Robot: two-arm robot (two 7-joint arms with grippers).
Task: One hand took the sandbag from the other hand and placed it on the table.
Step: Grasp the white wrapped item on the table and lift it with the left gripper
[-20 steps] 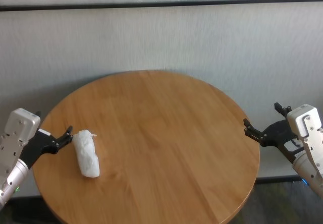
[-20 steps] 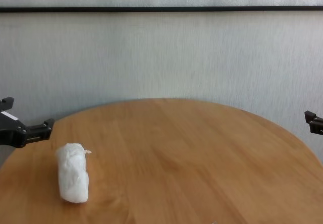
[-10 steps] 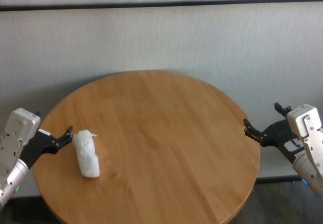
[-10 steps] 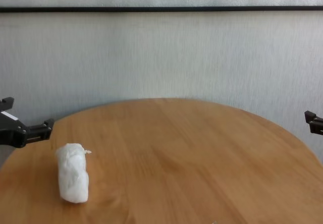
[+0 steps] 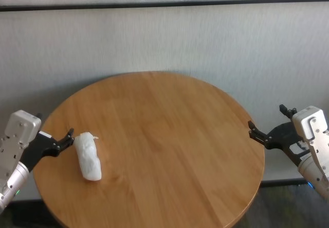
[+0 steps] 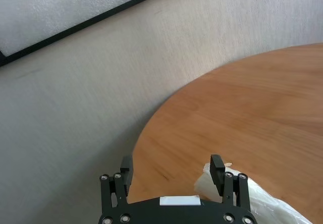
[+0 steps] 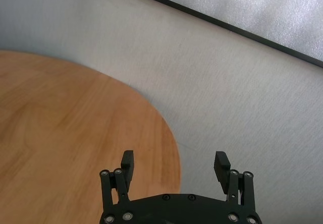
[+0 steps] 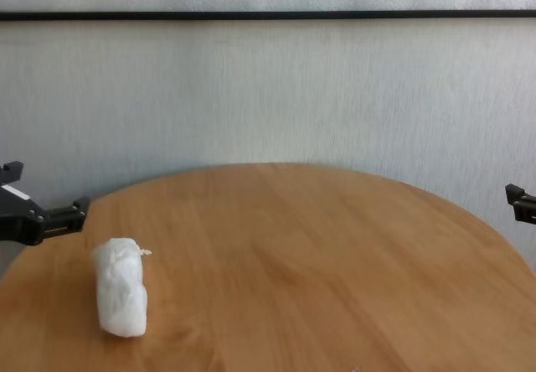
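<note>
On the table's (image 5: 169, 135) left side lies the sandbag (image 5: 88, 156) — both claws, left (image 5: 68, 137) and right (image 5: 254, 130), spread wide, empty.

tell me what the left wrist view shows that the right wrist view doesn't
Only the left wrist view shows the sandbag, lying on the table just beside the open left gripper, apart from its fingers.

Only the right wrist view shows the open right gripper, hanging over the table's edge with nothing between its fingers and no sandbag in sight.

Both show a curved stretch of the wood-grain table, the pale wall behind it, a dark strip running across that wall, and a gripper that holds nothing.
</note>
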